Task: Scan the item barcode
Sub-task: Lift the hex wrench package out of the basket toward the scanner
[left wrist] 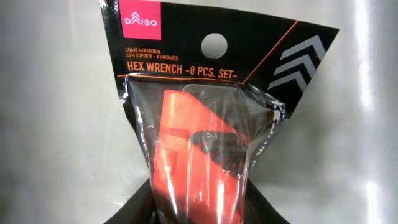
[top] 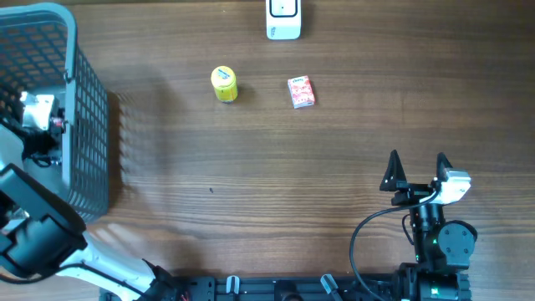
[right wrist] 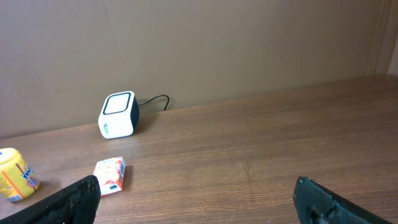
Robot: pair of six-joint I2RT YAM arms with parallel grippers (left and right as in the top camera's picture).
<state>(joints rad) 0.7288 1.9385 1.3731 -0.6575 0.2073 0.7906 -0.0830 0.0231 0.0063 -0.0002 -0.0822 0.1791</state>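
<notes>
left gripper [left wrist: 205,210]: clamped on the lower end of the pack, dark fingers [left wrist: 152,208] on both sides of it
pack [left wrist: 205,124]: hex wrench set, black card with hang hole on top, orange holder in clear plastic; upright, print facing the left wrist camera
left arm: reaches into the basket [top: 88,100] at the table's left edge; pack can't be made out from overhead
right gripper [top: 417,159]: jaws wide apart, nothing between them, over bare table [top: 292,184] near the front right
scanner [top: 283,18]: white cube at the far edge, well apart from both grippers
can [top: 224,84]: yellow, in front of the scanner, left
box [top: 301,91]: small, red, lying flat, right of the can
</notes>
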